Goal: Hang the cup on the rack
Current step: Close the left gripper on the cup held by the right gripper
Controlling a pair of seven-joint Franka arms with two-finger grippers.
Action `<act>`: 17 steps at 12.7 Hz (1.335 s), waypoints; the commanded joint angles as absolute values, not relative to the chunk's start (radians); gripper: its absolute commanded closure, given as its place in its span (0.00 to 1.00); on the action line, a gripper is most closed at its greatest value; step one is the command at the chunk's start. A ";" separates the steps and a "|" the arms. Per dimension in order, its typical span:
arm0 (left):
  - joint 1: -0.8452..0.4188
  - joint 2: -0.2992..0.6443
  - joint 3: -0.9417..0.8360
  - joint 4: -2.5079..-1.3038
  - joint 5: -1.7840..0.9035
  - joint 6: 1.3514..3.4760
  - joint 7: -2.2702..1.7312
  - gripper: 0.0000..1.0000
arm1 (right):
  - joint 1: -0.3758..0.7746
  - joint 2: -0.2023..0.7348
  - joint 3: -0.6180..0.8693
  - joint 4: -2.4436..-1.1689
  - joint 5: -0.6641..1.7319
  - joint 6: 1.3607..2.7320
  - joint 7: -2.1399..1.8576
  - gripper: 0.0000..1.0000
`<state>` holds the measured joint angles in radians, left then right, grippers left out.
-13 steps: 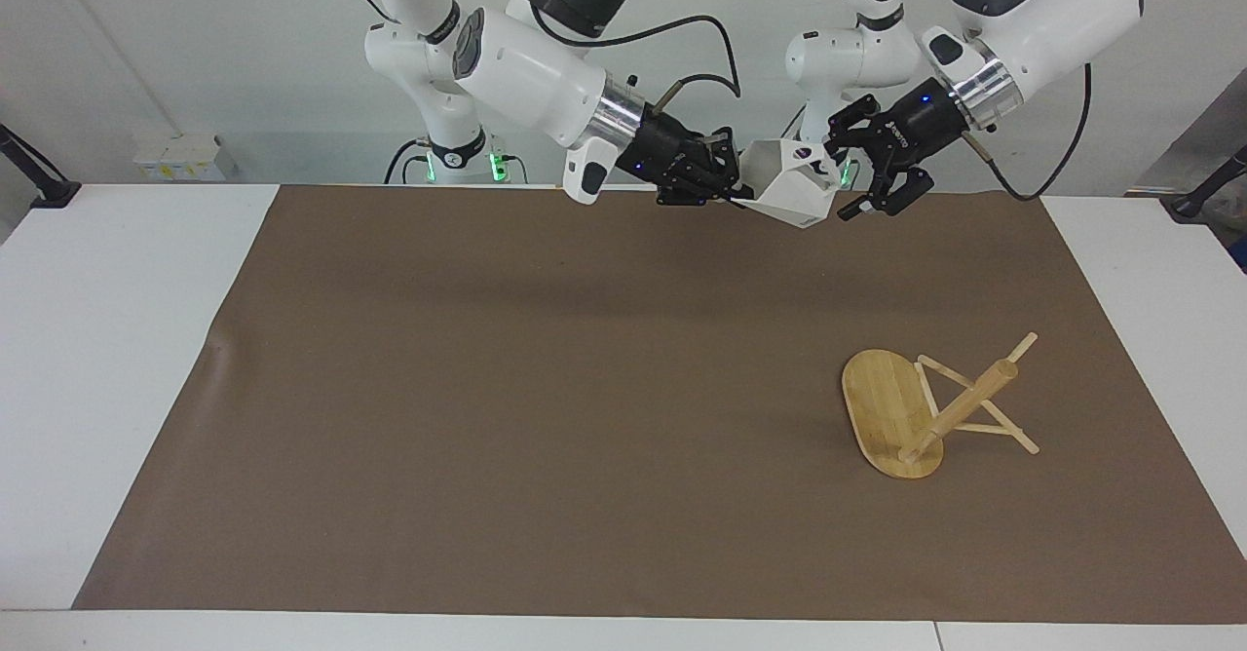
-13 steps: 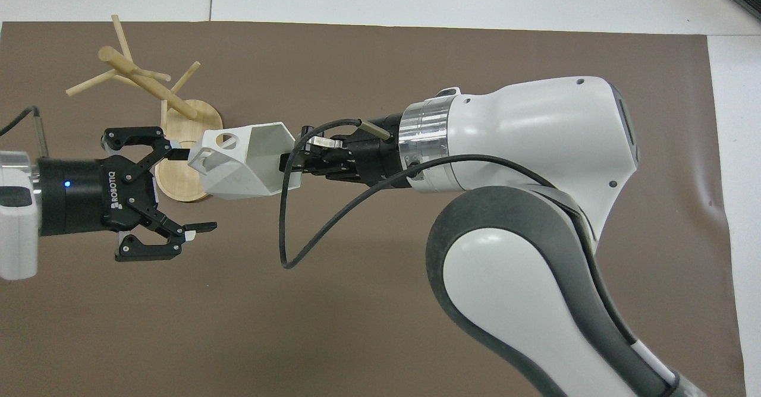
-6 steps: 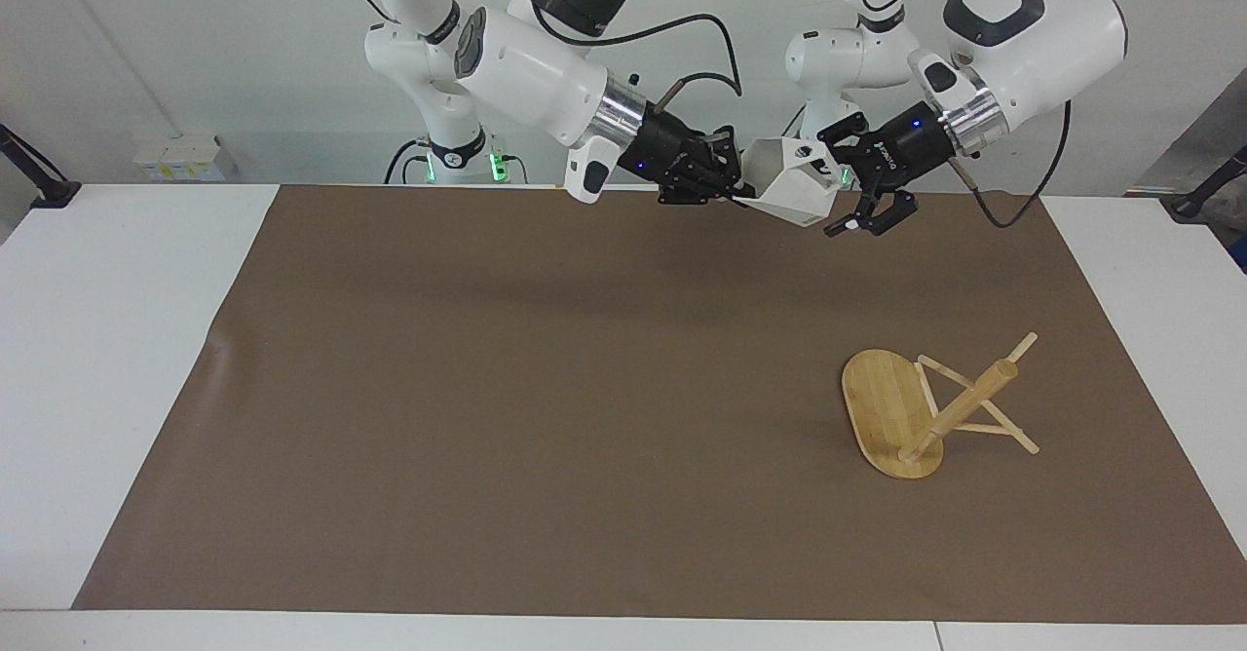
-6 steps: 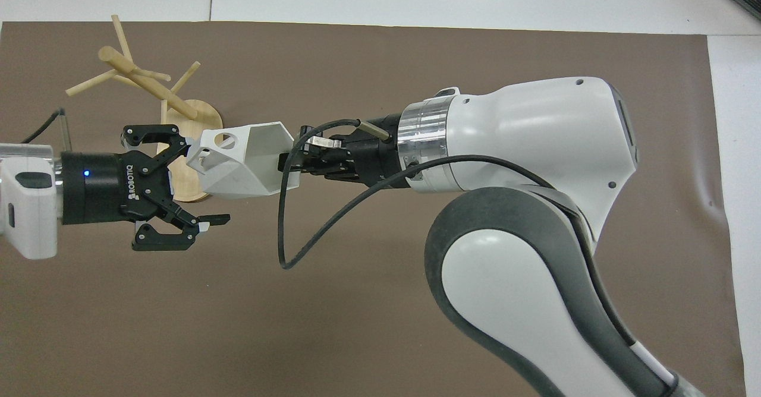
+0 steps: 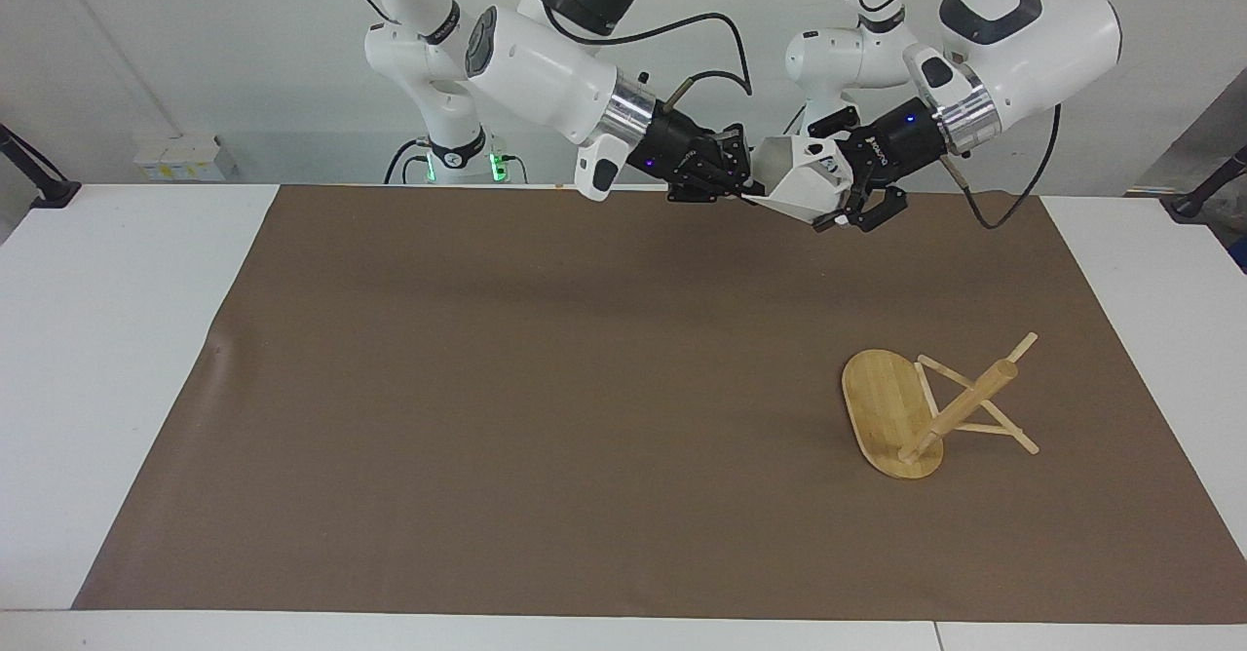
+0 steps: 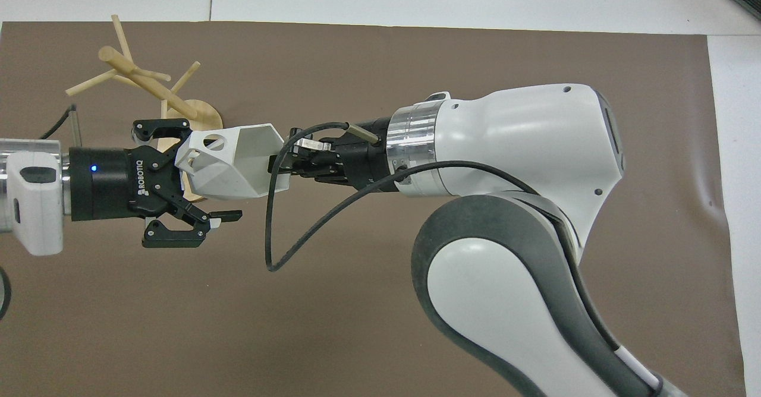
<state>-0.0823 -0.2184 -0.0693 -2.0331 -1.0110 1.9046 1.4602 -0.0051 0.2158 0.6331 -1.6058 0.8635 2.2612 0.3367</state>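
Handover of cup in mid-air, seen first in the facing view. Right pincer [image 5: 742, 189] at 12 o'clock, clamped tight on the rim of the cup [image 5: 794, 183], held on its side above the desk [image 5: 127, 359] edge nearest the robots. Left pincer [image 5: 835, 188] just beside at 1 o'clock, jaws spread wide. Moved in over the last second: earlier a little apart from the cup's handle end, now straddling it, one finger above and one below. Not yet closed. Rack [image 5: 921, 407] resting at 4 o'clock on the brown mat, well apart from both arms, untouched, no cup on any peg.

Overhead view next. Cup [image 6: 229, 162] at 9 o'clock, open mouth turned toward the right pincer [image 6: 282, 165], pierced handle turned toward the left pincer [image 6: 202, 171]. Again wide jaws reaching around the handle end, where earlier short of it. Rack [image 6: 148, 82] at 10 o'clock, partly hidden under the cup and left pincer.

Judged from this: transfer from right arm to left arm about to happen. Closing of the left pincer needed before any release by the right. Hanging itself not yet begun.
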 commanded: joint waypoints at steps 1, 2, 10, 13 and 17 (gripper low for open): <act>-0.104 -0.210 -0.061 -2.022 -1.032 1.904 1.463 0.00 | -0.005 0.235 0.644 -1.586 0.887 2.283 0.354 1.00; -0.104 -0.212 -0.061 -2.023 -1.032 1.904 1.463 0.00 | -0.006 0.235 0.644 -1.586 0.887 2.283 0.354 1.00; -0.100 -0.216 -0.060 -2.028 -1.034 1.890 1.454 1.00 | -0.005 0.233 0.644 -1.588 0.887 2.281 0.354 1.00; -0.094 -0.216 -0.058 -2.028 -1.034 1.885 1.453 1.00 | -0.005 0.233 0.644 -1.588 0.877 2.283 0.344 1.00; -0.092 -0.216 -0.058 -2.028 -1.034 1.888 1.453 1.00 | -0.003 0.230 0.646 -1.589 0.873 2.287 0.328 0.00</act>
